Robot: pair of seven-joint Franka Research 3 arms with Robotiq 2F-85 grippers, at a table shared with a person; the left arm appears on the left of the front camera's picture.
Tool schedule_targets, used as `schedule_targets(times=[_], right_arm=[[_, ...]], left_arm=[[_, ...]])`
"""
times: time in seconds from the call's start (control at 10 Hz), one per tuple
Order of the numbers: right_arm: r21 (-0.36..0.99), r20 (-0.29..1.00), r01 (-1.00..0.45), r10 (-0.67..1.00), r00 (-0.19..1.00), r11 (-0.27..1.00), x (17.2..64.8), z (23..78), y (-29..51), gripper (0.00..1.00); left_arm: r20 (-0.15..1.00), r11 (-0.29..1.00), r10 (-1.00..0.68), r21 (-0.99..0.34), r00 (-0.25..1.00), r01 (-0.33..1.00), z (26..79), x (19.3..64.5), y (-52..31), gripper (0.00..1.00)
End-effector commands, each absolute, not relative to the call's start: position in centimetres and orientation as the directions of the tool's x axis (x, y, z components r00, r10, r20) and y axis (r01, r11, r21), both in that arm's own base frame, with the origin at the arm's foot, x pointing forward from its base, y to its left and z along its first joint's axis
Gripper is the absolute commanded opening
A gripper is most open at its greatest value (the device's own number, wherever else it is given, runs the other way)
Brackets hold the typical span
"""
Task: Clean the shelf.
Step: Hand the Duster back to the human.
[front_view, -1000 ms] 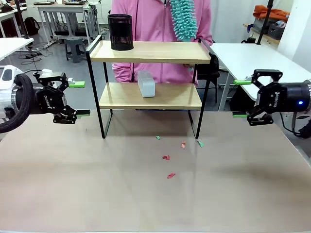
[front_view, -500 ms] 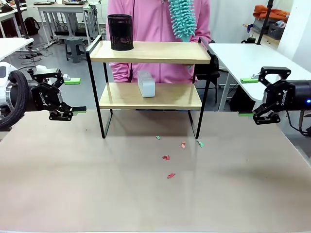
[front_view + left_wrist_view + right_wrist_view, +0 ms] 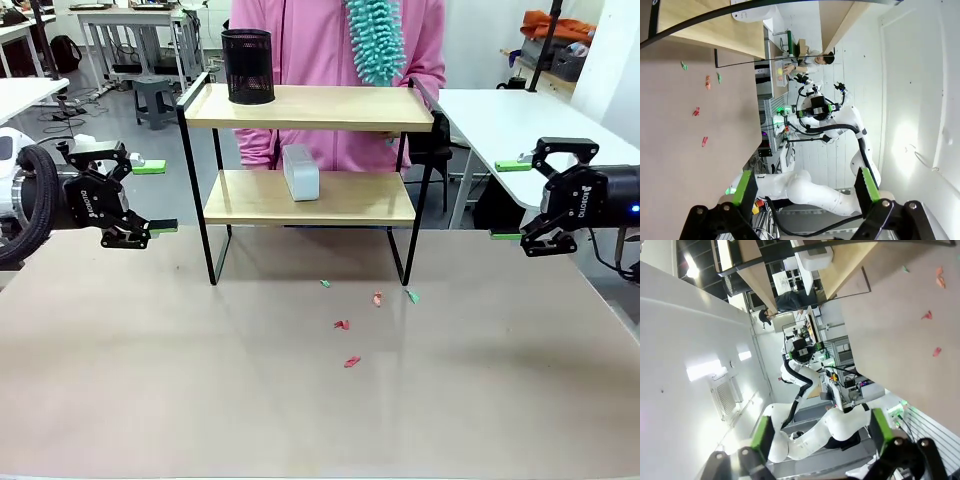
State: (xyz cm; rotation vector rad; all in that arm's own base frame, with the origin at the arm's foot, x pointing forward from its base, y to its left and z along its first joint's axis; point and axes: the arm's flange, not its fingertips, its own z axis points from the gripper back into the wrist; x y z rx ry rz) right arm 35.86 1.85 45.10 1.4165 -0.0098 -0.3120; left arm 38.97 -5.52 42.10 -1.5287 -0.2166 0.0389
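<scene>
Shelf stands upright at table's far edge, in front of the person holding a teal duster; long axis runs left-right, open front twd robot. Cleaning looks barely begun: mesh cup on top board, grey box on lower, scraps on table. Left gripper & right gripper both gape wide w/ nothing in them, well apart from shelf.

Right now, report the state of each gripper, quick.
Left gripper: open, holding nothing, left of the two-tier light wood shelf with black metal frame.
Right gripper: open, holding nothing, right of that shelf.

Light wood shelf, teal duster
</scene>
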Motion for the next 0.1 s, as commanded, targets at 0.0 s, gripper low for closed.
schedule_targets(times=[0.0], right_arm=[[0.968,-0.195,0.223,-0.211,0.958,0.118,35.62,45.29,1.92,1.0]], left_arm=[[0.115,0.043,0.16,-0.993,0.98,0.11,42.35,38.8,-5.49,1.0]])
